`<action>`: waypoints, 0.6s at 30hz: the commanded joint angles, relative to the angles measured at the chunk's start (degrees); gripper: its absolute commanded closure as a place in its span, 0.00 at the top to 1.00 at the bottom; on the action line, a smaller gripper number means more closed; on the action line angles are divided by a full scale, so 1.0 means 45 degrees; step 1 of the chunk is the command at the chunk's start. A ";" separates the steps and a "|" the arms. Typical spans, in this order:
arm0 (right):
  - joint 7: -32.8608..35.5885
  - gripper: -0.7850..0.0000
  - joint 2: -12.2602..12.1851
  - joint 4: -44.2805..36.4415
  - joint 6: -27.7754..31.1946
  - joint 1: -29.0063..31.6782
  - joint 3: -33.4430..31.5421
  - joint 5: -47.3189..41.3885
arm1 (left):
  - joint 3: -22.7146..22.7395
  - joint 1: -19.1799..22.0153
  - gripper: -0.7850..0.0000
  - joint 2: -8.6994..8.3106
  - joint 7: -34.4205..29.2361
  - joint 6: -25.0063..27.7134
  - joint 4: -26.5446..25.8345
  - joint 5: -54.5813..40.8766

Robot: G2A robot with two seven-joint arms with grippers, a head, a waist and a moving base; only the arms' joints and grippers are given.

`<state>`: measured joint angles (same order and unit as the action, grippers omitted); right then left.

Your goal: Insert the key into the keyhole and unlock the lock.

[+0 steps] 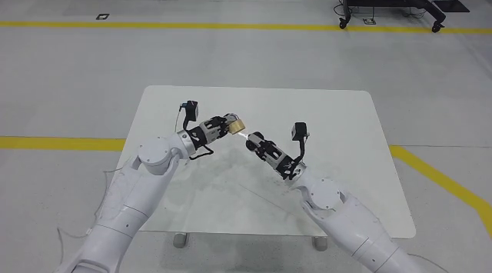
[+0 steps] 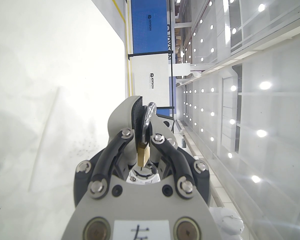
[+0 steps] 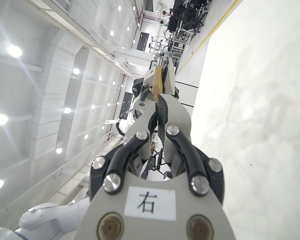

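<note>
Top view high over the table, downward; wrist views close-up, face to face (lock common to all three).

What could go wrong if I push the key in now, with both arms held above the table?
1. The right gripper is shut right at the padlock, the key hidden between its pads, so alignment with the keyhole cannot be confirmed; pushing might jam or bend it.
2. The left gripper pinches the padlock in the air over the table; turning force could spin it in the pads or drop it.
</note>
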<state>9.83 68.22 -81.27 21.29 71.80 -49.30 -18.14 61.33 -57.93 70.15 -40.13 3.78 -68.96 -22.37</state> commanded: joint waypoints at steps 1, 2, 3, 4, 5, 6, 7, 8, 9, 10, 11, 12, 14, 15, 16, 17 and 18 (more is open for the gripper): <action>0.0060 0.00 0.0051 0.0034 -0.0059 -0.0036 0.0005 -0.0037 | 0.0010 -0.0012 0.00 0.0000 -0.0071 -0.0039 -0.0007 0.0032; 0.0057 0.00 0.0078 0.0071 -0.0079 -0.0060 -0.0008 -0.0066 | 0.0000 -0.0005 0.00 0.0004 -0.0098 -0.0077 -0.0008 0.0049; 0.0060 0.00 0.0104 0.0099 -0.0098 -0.0083 -0.0015 -0.0074 | -0.0009 0.0003 0.00 0.0010 -0.0107 -0.0099 -0.0008 0.0062; 0.0060 0.00 0.0129 0.0115 -0.0110 -0.0102 -0.0028 -0.0095 | -0.0018 0.0010 0.00 0.0016 -0.0113 -0.0113 -0.0006 0.0074; 0.0062 0.00 0.0152 0.0135 -0.0122 -0.0115 -0.0038 -0.0089 | -0.0020 0.0014 0.00 0.0022 -0.0110 -0.0116 -0.0001 0.0078; 0.0046 0.00 0.0175 0.0152 -0.0149 -0.0127 -0.0047 -0.0055 | -0.0024 0.0020 0.00 0.0027 -0.0122 -0.0124 0.0004 0.0091; 0.0033 0.00 0.0199 0.0160 -0.0181 -0.0132 -0.0043 -0.0018 | -0.0020 0.0029 0.00 0.0030 -0.0132 -0.0131 0.0014 0.0099; 0.0018 0.00 0.0223 0.0161 -0.0214 -0.0134 -0.0033 0.0024 | -0.0007 0.0039 0.00 0.0033 -0.0121 -0.0133 0.0030 0.0109; 0.0019 0.00 0.0249 0.0162 -0.0248 -0.0131 -0.0013 0.0068 | 0.0002 0.0043 0.00 0.0036 -0.0111 -0.0129 0.0039 0.0111; 0.0029 0.00 0.0273 0.0163 -0.0273 -0.0130 0.0012 0.0140 | 0.0008 0.0047 0.00 0.0040 -0.0117 -0.0128 0.0046 0.0114; 0.0045 0.00 0.0296 0.0158 -0.0295 -0.0126 0.0044 0.0235 | 0.0012 0.0049 0.00 0.0043 -0.0122 -0.0127 0.0052 0.0118; 0.0096 0.00 0.0321 0.0132 -0.0311 -0.0108 0.0093 0.0298 | 0.0018 0.0052 0.00 0.0046 -0.0111 -0.0133 0.0058 0.0140; 0.0156 0.00 0.0367 0.0100 -0.0341 -0.0079 0.0152 0.0406 | 0.0025 0.0055 0.00 0.0052 -0.0119 -0.0120 0.0052 0.0159; 0.0180 0.00 0.0388 0.0086 -0.0357 -0.0071 0.0179 0.0486 | 0.0033 0.0055 0.00 0.0055 -0.0136 -0.0110 0.0058 0.0151; 0.0202 0.00 0.0409 0.0076 -0.0371 -0.0056 0.0200 0.0530 | 0.0047 0.0056 0.00 0.0059 -0.0130 -0.0098 0.0065 0.0140; 0.0204 0.00 0.0430 0.0069 -0.0371 -0.0042 0.0201 0.0547 | 0.0054 0.0058 0.00 0.0062 -0.0134 -0.0094 0.0071 0.0141; 0.0214 0.00 0.0447 0.0074 -0.0365 -0.0032 0.0189 0.0555 | 0.0061 0.0061 0.00 0.0065 -0.0141 -0.0095 0.0076 0.0145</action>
<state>10.76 70.16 -80.96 19.62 71.61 -48.40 -15.66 61.57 -57.67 70.43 -40.73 3.35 -68.65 -21.72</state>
